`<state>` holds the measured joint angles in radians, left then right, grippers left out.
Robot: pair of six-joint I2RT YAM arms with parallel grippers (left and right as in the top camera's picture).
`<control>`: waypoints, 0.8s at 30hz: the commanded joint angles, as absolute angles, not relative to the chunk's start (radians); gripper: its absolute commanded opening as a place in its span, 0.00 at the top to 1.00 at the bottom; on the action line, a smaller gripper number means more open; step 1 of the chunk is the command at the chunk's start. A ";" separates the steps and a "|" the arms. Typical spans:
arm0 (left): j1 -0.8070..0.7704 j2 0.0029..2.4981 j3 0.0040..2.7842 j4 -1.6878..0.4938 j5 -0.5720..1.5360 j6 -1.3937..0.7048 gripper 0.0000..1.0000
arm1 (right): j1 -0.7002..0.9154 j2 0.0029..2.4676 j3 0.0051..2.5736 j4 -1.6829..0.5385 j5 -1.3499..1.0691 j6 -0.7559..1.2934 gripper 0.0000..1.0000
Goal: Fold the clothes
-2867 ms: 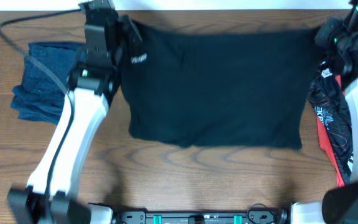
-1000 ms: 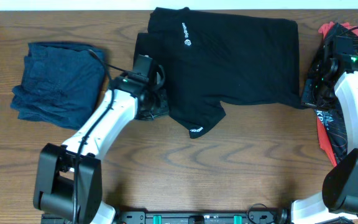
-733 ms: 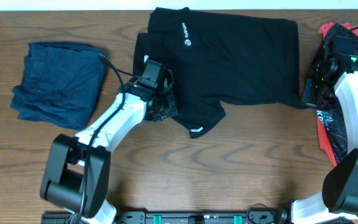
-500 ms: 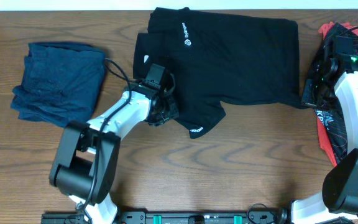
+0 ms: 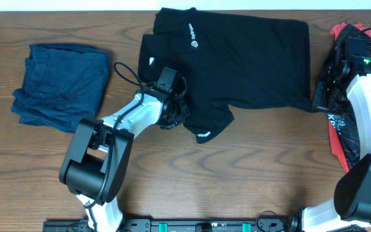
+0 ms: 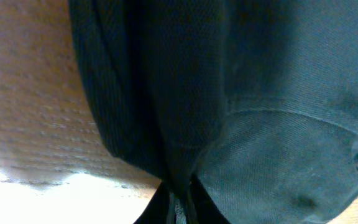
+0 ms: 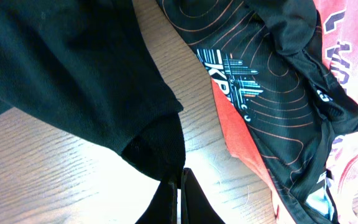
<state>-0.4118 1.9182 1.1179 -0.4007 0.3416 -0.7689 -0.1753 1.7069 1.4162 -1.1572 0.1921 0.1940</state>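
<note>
The shirt [image 5: 243, 58], soft, limp and light, looks best taken at its edges, where the left gripper [image 6: 178, 202] and right gripper [image 7: 180, 186] each pinch it closed.

overhead first: white print on the black shirt [image 5: 250, 58]. there's a logo print [image 5: 192, 35] up by the collar, a small round mark with a short word beside it, far too small to read. a second white mark [image 5: 203, 135] sits on the lowest sleeve hem, also unreadable. now the right wrist view: the black patterned garment [image 7: 272, 118] carries angular white-and-blue lettering [image 7: 222, 65]. it opens with something like a k, and the rest breaks into bars. the red garment [image 7: 353, 56] shows big pale letters [image 7: 339, 25] at the frame's edge, cut off and not legible.
</note>
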 commanded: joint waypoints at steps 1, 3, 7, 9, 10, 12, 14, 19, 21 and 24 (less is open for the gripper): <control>-0.409 1.955 1.102 -0.459 0.328 -0.748 0.94 | -0.187 1.707 1.416 -1.156 0.206 0.205 0.99; -0.397 1.950 1.102 -0.513 0.304 -0.706 0.94 | -0.187 1.707 1.416 -1.156 0.206 0.205 0.99; -0.352 1.914 1.102 -0.663 0.197 -0.630 0.94 | -0.187 1.707 1.416 -1.171 0.206 0.205 0.99; -0.321 1.884 1.102 -0.731 0.165 -0.578 0.94 | -0.187 1.707 1.416 -1.181 0.206 0.205 0.99; -0.302 1.863 1.102 -0.767 0.162 -0.550 0.94 | -0.187 1.707 1.415 -1.186 0.206 0.206 0.99; -0.269 1.827 1.102 -0.831 0.163 -0.530 0.94 | -0.188 1.707 1.411 -1.194 0.206 0.218 0.99; -0.240 1.793 1.102 -0.896 0.163 -0.527 0.94 | -0.190 1.707 1.405 -1.213 0.206 0.237 0.99; -0.226 1.740 1.102 -1.001 0.164 -0.527 0.94 | -0.190 1.707 1.387 -1.250 0.206 0.255 0.99; -0.237 1.738 1.102 -1.025 0.164 -0.527 0.94 | -0.190 1.707 1.380 -1.263 0.207 0.255 0.99; -0.257 1.738 1.102 -1.061 0.163 -0.521 0.94 | -0.190 1.707 1.366 -1.290 0.207 0.258 0.99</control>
<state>-0.2401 1.7424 1.1080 -1.0332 0.1871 -0.5430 -0.1753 1.7069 1.3838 -1.2762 0.1921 0.2348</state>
